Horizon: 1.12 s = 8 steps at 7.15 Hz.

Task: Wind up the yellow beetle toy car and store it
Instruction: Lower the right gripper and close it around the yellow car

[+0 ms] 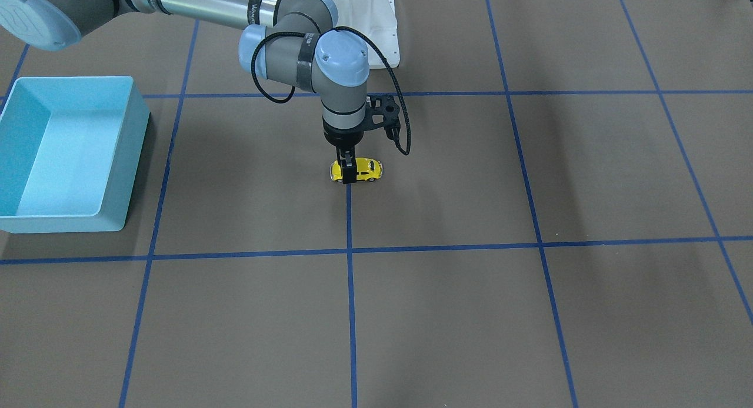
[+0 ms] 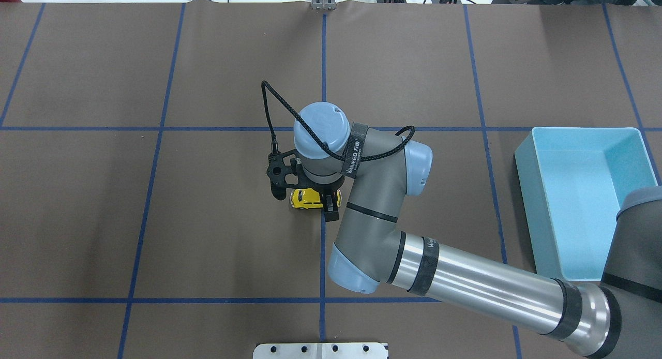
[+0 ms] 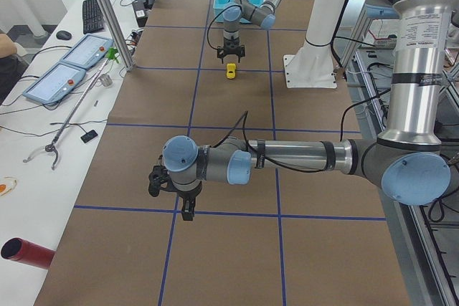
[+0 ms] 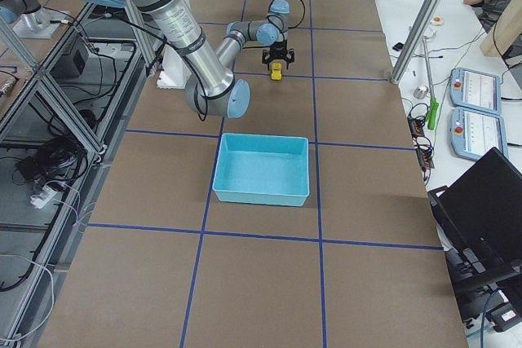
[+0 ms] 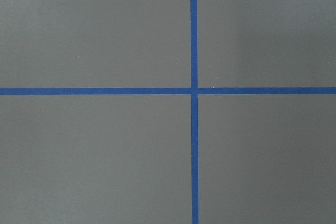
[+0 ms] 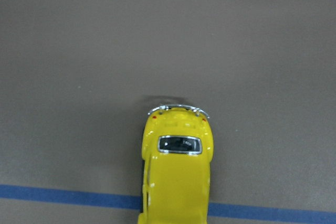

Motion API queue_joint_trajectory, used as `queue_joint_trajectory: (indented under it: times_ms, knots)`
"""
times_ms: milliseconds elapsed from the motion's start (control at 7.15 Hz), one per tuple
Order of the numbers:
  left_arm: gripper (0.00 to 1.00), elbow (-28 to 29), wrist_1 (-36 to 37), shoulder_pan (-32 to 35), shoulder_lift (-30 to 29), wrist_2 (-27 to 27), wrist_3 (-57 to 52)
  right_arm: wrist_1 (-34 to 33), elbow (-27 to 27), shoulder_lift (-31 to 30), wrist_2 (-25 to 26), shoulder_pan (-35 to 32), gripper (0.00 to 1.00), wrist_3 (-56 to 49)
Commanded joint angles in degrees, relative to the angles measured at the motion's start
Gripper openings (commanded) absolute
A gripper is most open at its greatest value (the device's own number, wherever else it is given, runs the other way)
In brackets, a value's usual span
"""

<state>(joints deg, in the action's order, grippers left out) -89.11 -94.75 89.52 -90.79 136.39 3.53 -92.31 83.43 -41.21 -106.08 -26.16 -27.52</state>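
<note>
Jaws of the right arm are open above the yellow beetle toy car point(image 1: 367, 169). The black fingers are spread apart, clear of the body. The car rests wheels-down on the worktop point(image 1: 447, 184), across a blue tape line point(image 1: 349, 231) near the middle. This is presumably so that the wheels can be dragged backward to load the spring. The wrist is held vertical above it, which allows downward pressure to be applied. The light blue bin point(image 1: 132, 155), judged to be meant for storage, is set well apart on the robot's right, open side up. Jaws of the left arm point(image 3: 287, 155) are parked high over a tape crossing well apart from the car, and whether they are open cannot be told.
</note>
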Motion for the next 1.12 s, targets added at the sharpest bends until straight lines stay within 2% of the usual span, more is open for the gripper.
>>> queue_joint_trajectory:
  times_ms: [0, 699, 979]
  knots:
    - [1.00, 0.07, 0.01, 0.04, 0.00, -0.16, -0.02, -0.59, -0.55, -0.54, 0.26, 0.58, 0.94, -0.43]
    - [1.00, 0.07, -0.08, 0.13, 0.00, -0.16, -0.02, -0.59, -1.61, -0.63, 1.14, 1.90, 0.93, -0.35]
    - [1.00, -0.01, -0.08, 0.13, 0.09, -0.25, -0.02, -0.59, -2.40, -0.18, 1.84, 1.81, 0.85, -0.43]
